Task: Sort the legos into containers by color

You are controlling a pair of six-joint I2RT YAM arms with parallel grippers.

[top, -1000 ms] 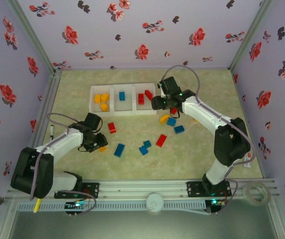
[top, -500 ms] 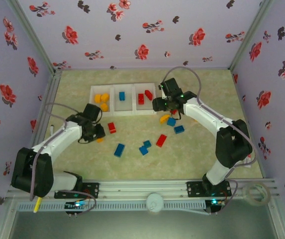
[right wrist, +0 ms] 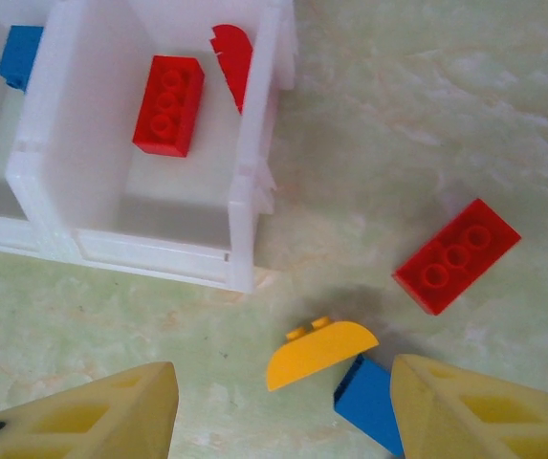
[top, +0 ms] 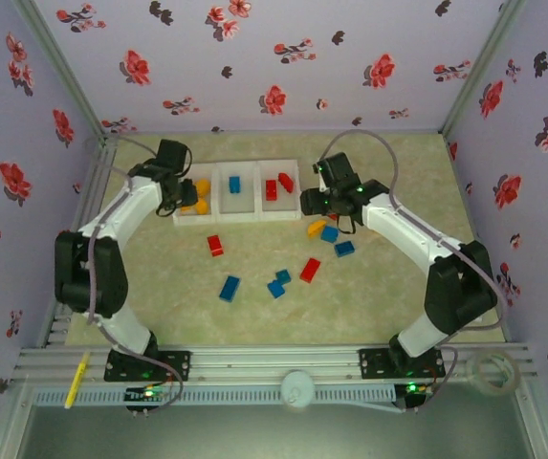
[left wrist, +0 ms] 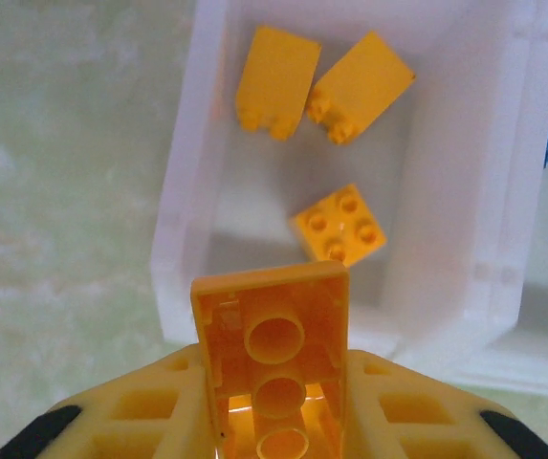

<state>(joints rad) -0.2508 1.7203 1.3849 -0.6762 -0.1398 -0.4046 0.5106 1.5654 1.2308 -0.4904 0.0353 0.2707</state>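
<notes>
My left gripper (left wrist: 274, 387) is shut on a yellow-orange lego (left wrist: 272, 349), held underside up just over the near wall of the tray's (left wrist: 180, 201) left compartment. Three yellow legos lie inside, one of them square (left wrist: 340, 226). In the top view this gripper (top: 175, 196) sits at the tray's (top: 218, 217) left end. A blue lego (top: 234, 185) lies in the middle compartment and red legos (right wrist: 168, 103) in the right one. My right gripper (right wrist: 283, 406) is open, held well above a curved yellow lego (right wrist: 319, 352) with a blue lego (right wrist: 369, 402) touching it.
Loose on the table are a red lego (right wrist: 457, 255) by the right gripper (top: 314, 204), red ones (top: 215, 245) (top: 310, 270) and blue ones (top: 229, 287) (top: 278, 283) (top: 344, 248) in front of the tray. Floral walls close in the table on three sides.
The left arm shut on the yellow-orange lego on the table's left and carried it up to the tray's left compartment. The right gripper shifted slightly, staying open.
</notes>
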